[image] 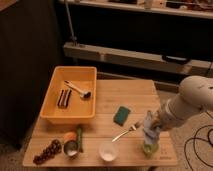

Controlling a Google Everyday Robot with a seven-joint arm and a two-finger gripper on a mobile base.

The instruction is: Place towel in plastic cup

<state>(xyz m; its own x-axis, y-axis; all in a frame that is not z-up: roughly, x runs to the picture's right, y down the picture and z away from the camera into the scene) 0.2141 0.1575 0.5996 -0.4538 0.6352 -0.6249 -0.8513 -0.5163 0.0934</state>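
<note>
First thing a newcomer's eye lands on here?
The big white arm reaching in from the right, its gripper shut on the pale towel, which hangs right over the plastic cup at the table's front right. Then the bright orange bin at back left.

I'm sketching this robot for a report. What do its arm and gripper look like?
The arm is bulky, with smooth rounded white casing segments, entering from the right edge. It narrows toward the wrist, where the gripper sits over the table's front right corner, looking darker than the casing. No markings show on it; black cables lie on the floor beside it.
</note>
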